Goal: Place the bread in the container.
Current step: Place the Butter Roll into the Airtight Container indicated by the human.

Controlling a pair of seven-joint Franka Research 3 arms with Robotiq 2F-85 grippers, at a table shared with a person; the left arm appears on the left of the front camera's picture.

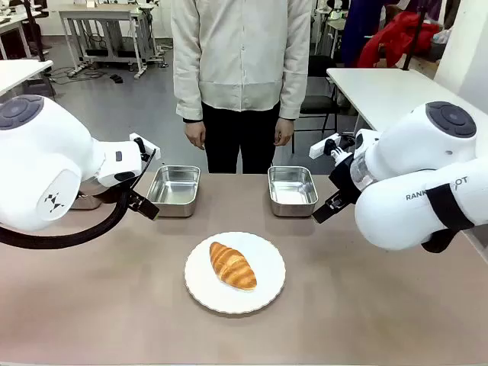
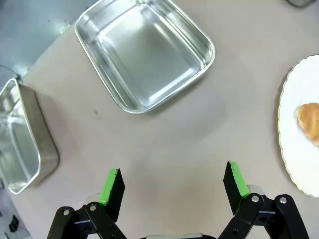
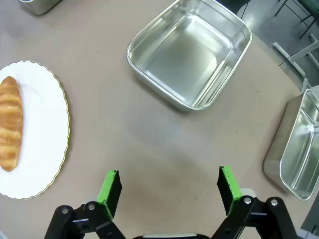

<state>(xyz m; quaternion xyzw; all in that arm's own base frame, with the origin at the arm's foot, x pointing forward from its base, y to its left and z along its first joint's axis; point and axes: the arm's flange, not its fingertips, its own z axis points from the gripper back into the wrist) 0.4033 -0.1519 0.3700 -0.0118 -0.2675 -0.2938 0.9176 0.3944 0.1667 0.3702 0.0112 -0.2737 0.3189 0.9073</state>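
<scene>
At the far left, an outer steel tray (image 2: 46, 149) is sitting on the surface (image 1: 114, 305). The left hand (image 2: 173, 174) is hovering over bare surface just beside it, jaws spread wide and holding nothing. The left container (image 1: 162, 187) is lying empty near that hand. In the middle, the bread (image 1: 232, 264) is resting on a white scalloped plate (image 1: 229, 303), well apart from both hands. The right container (image 1: 275, 191) is sitting empty. The right hand (image 3: 168, 175) is hanging wide and empty, with another tray (image 3: 278, 152) beyond it.

"rank…ot" on right arm (image 1: 424, 200)
</scene>
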